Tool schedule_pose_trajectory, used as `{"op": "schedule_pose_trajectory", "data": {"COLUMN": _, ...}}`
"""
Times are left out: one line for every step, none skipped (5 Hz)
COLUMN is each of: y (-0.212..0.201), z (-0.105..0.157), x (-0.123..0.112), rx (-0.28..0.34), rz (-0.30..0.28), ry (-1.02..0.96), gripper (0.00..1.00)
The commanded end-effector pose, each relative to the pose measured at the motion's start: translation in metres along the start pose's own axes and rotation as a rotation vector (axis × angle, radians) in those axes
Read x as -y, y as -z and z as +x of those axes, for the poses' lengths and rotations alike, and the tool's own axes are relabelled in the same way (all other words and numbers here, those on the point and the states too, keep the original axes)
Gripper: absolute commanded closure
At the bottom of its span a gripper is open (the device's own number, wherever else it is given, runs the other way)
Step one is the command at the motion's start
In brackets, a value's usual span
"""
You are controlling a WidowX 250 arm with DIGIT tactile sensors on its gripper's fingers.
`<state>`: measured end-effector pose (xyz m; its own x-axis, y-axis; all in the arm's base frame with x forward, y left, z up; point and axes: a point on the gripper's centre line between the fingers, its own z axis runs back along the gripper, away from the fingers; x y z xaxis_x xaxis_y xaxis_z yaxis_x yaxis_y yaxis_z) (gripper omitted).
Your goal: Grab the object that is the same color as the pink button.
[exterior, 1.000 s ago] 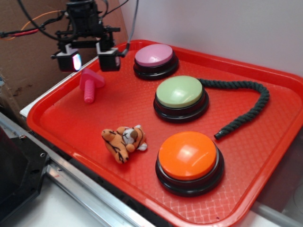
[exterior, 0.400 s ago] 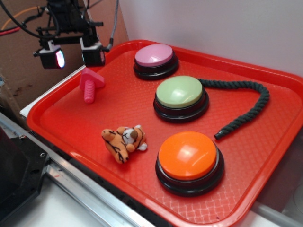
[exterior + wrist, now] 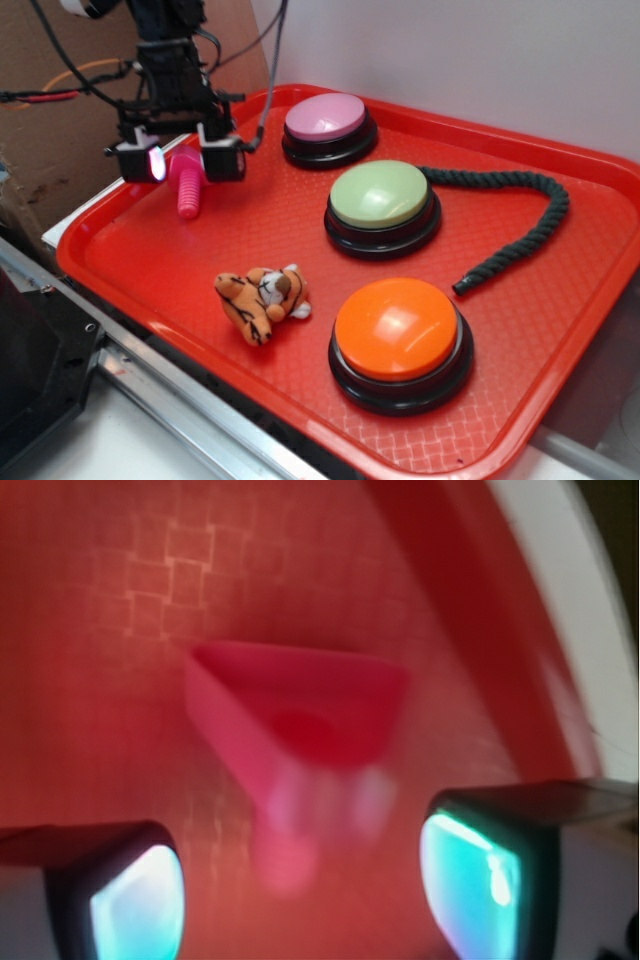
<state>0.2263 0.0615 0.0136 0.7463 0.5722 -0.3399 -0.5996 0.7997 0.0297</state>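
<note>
The pincer is spread, one finger on each side of the pink bolt's head, without closing on it. The bolt lies on the red tray near its rear-left corner, shaft pointing toward the front. The wrist view is blurred; it shows the triangular head ahead of the two fingertips. The pink button stands to the right of the bolt, apart from it.
</note>
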Motion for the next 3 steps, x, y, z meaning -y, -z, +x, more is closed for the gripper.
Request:
{"op": "schedule_pose_trajectory", "data": {"y": 0.008, "z": 0.005, "x": 0.002, "rx": 0.014, "rz": 0.013, "ry": 0.027, "gripper": 1.00}}
{"op": "schedule_pose_trajectory", "data": {"y": 0.005, "z": 0.006, "x": 0.001, "rx": 0.024, "rz": -0.024, "ry": 0.103, "gripper": 1.00}}
{"op": "schedule_pose_trajectory", "data": {"y": -0.007, "z": 0.003, "x": 0.006, "rx": 0.065, "rz": -0.016, "ry": 0.161, "gripper": 1.00}}
